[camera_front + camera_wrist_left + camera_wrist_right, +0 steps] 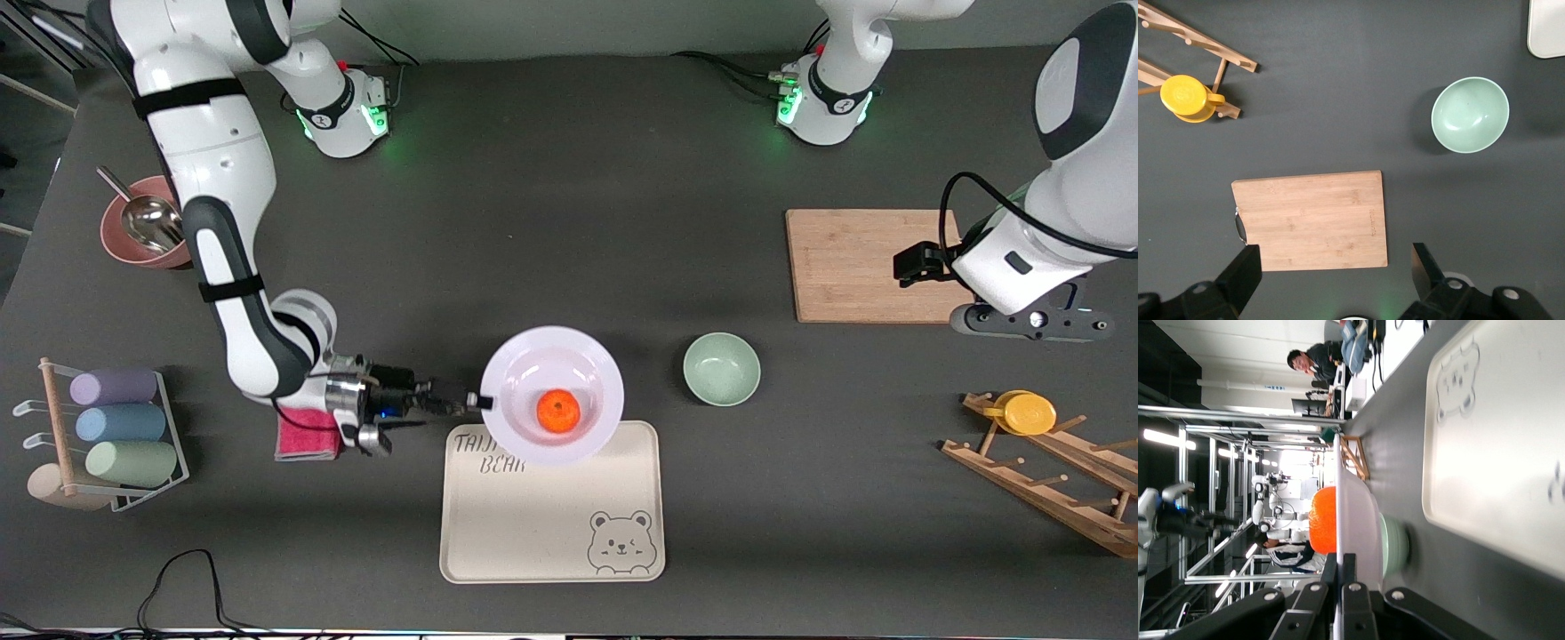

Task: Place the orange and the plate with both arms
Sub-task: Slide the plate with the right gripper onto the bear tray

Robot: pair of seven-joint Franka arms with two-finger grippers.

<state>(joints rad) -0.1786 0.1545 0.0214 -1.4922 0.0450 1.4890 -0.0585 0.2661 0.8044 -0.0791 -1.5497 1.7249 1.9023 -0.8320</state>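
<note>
The right gripper, clamped on the plate's 9 o'clock rim, holds the plate, with the orange inside, over the tray's 12 o'clock edge; the left gripper waits open above the cutting board.

a: colours first. what's brightest?

b: the orange, vivid orange, on the glossy white plate.

a: and the tray?

b: cream, with dark outlined lettering and a winking bear face drawn in one corner.

a: the bowls?

b: one pale green bowl, one dusty pink bowl with a silver scoop.

a: anything yellow?

b: a yellow mug on the light wooden rack.

a: more?

b: tan bamboo cutting board, a pink-red cloth, rolls in lilac, blue, sage and beige, dark grey table. the arms are white with black joints, bases glowing green.
</note>
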